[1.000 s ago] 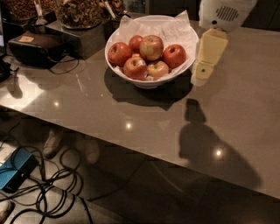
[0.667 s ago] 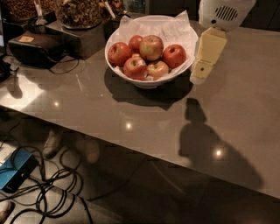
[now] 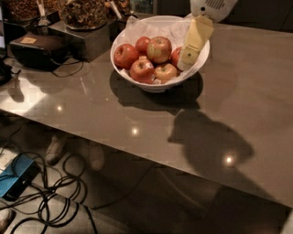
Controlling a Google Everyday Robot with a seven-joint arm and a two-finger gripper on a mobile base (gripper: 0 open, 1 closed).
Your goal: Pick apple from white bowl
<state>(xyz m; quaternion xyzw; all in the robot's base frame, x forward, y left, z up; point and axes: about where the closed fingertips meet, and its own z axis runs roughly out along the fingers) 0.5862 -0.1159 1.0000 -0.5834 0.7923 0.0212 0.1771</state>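
Reaching is the step in hand, judged from how things lie: nothing is lifted yet and the fruit sits in its pile. Largest in the camera view is the grey table (image 3: 238,91), glossy and running from the left edge to the far right, with the arm's broad shadow on its near half. On its far side stands the white bowl (image 3: 151,85), wide and round, lined with crinkled white paper (image 3: 155,28) that stands up behind the fruit.

The gripper (image 3: 187,58) hangs slanted over the right side of the bowl, a pale yellow slab under the arm's white housing (image 3: 213,6), its tip still above the bowl. Whether it is apart or together cannot be told from this angle, and it holds nothing that can be seen.

The apple (image 3: 159,49), mottled red with yellow-green patches, lies on top of the pile near the middle of the bowl, just left of the gripper's tip. The two do not touch. Deep red apples (image 3: 124,55) lie to its left and in front, and a smaller, paler apple (image 3: 165,72) lies just below it.

The next move probably calls for a short shift to the left, so that the gripper straddles the top apple instead of the red apple under it, then a careful descent and a firm squeeze without pushing its neighbours about.
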